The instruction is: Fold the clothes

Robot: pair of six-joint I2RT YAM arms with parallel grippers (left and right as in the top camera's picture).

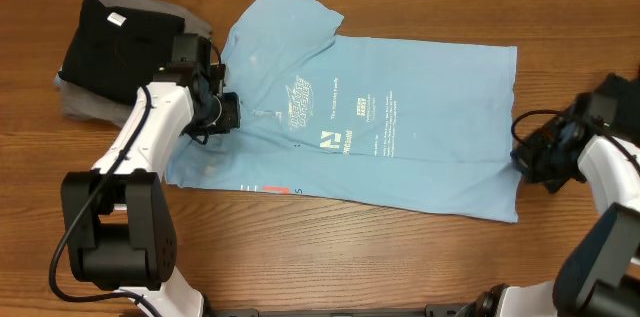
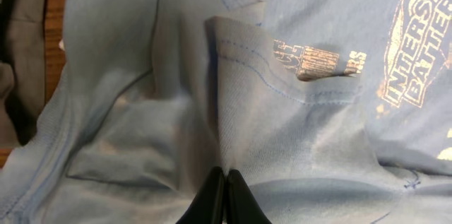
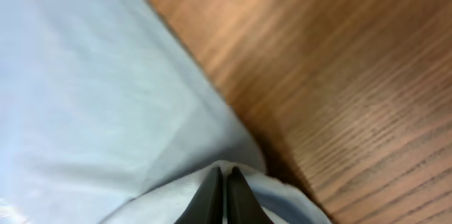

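Observation:
A light blue T-shirt (image 1: 400,117) with pale printed logos lies spread across the table, collar end to the left, hem to the right. My left gripper (image 1: 228,112) is shut on a pinch of its fabric near the collar; the left wrist view shows the fingers (image 2: 224,176) closed on a raised fold below a printed logo (image 2: 318,61). My right gripper (image 1: 520,157) is shut on the shirt's right hem edge; the right wrist view shows the fingers (image 3: 224,176) pinching pale blue cloth (image 3: 85,90).
A folded black shirt (image 1: 110,42) lies on grey cloth (image 1: 85,105) at the far left. Bare wooden table (image 1: 400,257) runs along the front and to the right of the hem (image 3: 353,61).

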